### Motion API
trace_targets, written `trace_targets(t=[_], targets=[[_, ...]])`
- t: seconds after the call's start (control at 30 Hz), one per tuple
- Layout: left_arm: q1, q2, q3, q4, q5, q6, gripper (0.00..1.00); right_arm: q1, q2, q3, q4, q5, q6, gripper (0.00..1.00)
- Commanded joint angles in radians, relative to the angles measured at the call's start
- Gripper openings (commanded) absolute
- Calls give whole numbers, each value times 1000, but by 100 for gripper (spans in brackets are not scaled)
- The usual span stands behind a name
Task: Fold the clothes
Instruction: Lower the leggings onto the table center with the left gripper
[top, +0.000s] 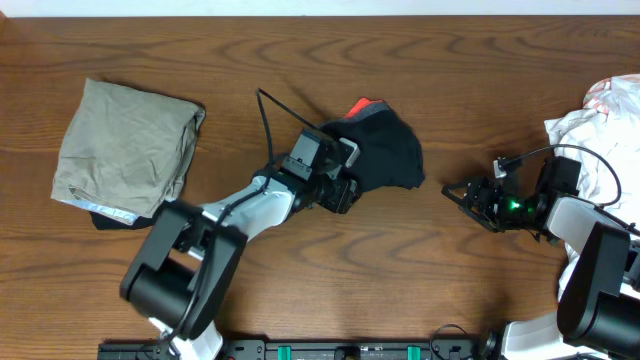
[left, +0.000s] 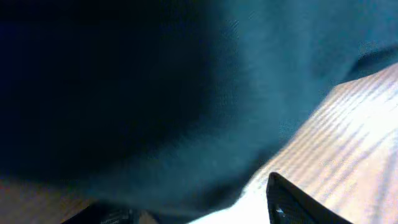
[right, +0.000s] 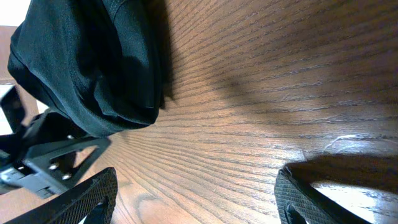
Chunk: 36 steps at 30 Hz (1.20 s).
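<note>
The left gripper (top: 345, 188) sits at the near edge of the black trousers (top: 390, 150). In its wrist view the fingers (left: 292, 199) look spread, with dark fabric close ahead, though only one tip shows clearly. The right gripper (top: 455, 192) has its fingers (right: 93, 199) wide apart over bare wood, holding nothing, well clear of the trousers. The trousers lie bunched mid-table (top: 400, 290), with an orange-red edge (top: 362, 105) showing. A khaki garment (top: 125, 150) lies at the left and white fabrics (top: 610, 120) at the right.

— What's over on your left?
— A khaki-grey garment (top: 125, 150), folded (edges rumpled), on the wooden table (top: 300, 40).
— And on your right?
— On my right, bunched white fabric (top: 605, 125) with faint red marks.
</note>
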Motion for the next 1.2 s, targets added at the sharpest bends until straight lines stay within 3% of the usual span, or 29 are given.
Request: trace_targets(t=[0.0,0.23,0.43,0.53,0.73,0.87,0.97,1.17], targets=[[2,32,-10,11,10,15,65,-2,19,-15,-8,29,-18,79],[2,34,-10,26,22,14,63,-2,19,-15,-8,29,-18,79],[2,34,-10,29,233,14,23,-2,19,-15,-12,29,-18,79],[2,29,-10,16,333,6,9,-2,19,-15,-12,29,-18,79],[12,2,-4,11,698,-98,6,-2,19,-15,-15,29,-18,79],[16,-26,-2,25,917,-348,6,-2,19,-15,-15,30,-18,79],[14,-26,-2,-11,957,-542,6,-2,19,-15,-14,29,-18,79],[11,-26,-2,-124,945,-526,8,-2,19,-15,-15,29,-18,79]])
